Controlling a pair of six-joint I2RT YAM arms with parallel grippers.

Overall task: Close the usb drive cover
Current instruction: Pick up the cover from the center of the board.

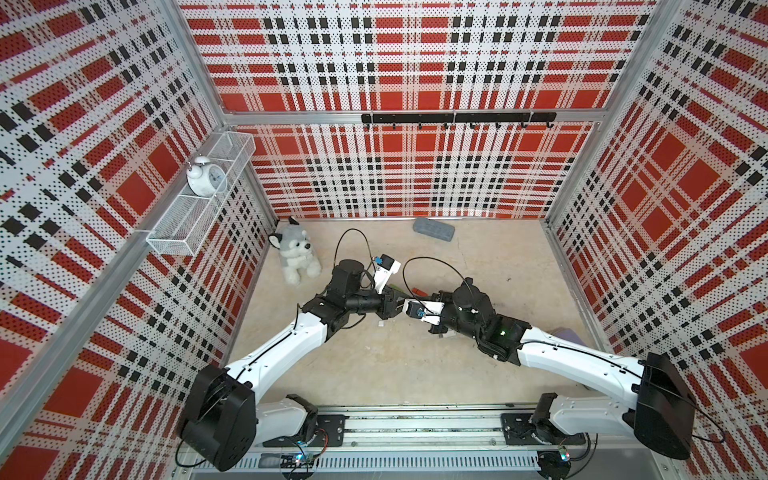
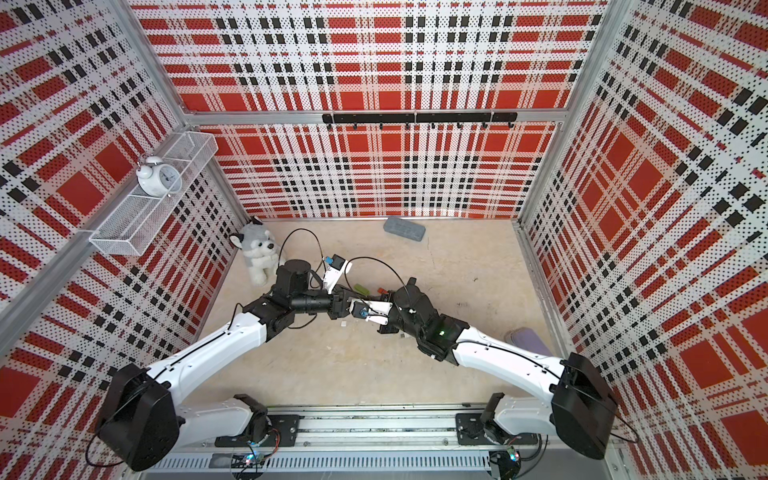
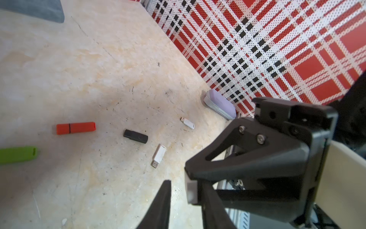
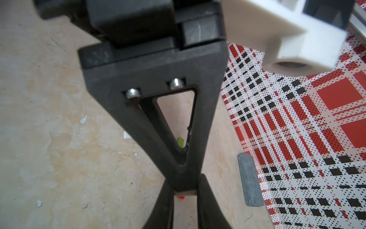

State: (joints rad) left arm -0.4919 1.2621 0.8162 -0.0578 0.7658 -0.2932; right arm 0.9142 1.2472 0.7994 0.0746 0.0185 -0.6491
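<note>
My right gripper (image 4: 185,195) is shut on a small white piece (image 3: 191,191), either a usb drive or its cover; I cannot tell which. My left gripper (image 3: 185,184) reaches in from the opposite side and straddles that piece. Its jaws are narrowly apart, and floor shows between one finger (image 3: 165,202) and the piece. In both top views the two grippers meet nose to nose at mid-table, and the right wrist camera hides the piece there. On the floor lie two uncapped white drives (image 3: 159,155) (image 3: 187,123), a black drive (image 3: 135,136), a red drive (image 3: 76,127) and a green one (image 3: 17,154).
A grey case (image 1: 433,229) lies by the back wall and a lilac case (image 3: 220,104) by the right wall. A plush husky (image 1: 294,253) sits at the back left. A wire basket (image 1: 174,237) with a white clock (image 1: 205,176) hangs on the left wall.
</note>
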